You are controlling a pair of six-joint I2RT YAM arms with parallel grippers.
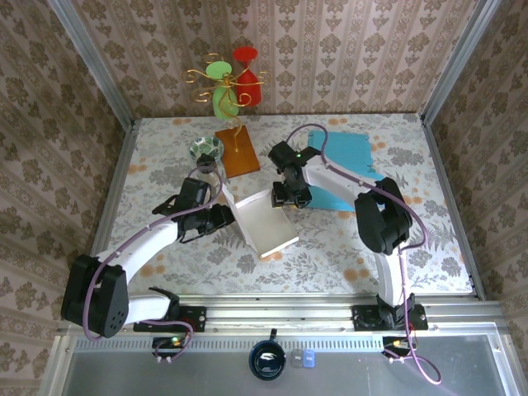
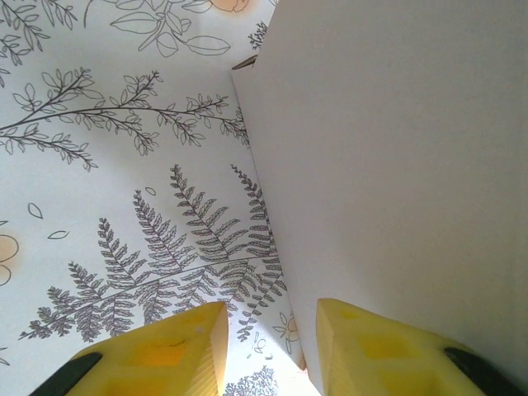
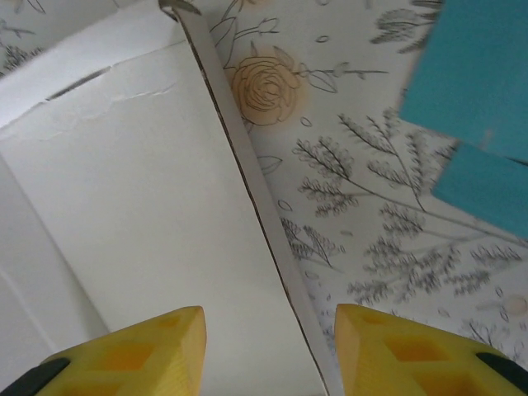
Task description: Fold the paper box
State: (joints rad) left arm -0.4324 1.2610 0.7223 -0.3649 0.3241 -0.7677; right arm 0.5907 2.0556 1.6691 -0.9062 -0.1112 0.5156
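One white paper box (image 1: pixel 266 221), partly formed, lies on the floral surface (image 1: pixel 371 247) between both arms. The left fingers (image 2: pixel 173 346) are parted and clamp nothing: they straddle the near edge of a white box wall (image 2: pixel 396 165), which fills the space ahead and to their right. The right fingers (image 3: pixel 148 351) are likewise released, with the box's flat panel (image 3: pixel 140 206) ahead of the left one, its thin edge flap running between the pair, and teal sheets (image 3: pixel 474 91) beyond to the right.

Lab test booth, wallpapered walls (image 1: pixel 330 49), aluminium frame (image 1: pixel 93 62)
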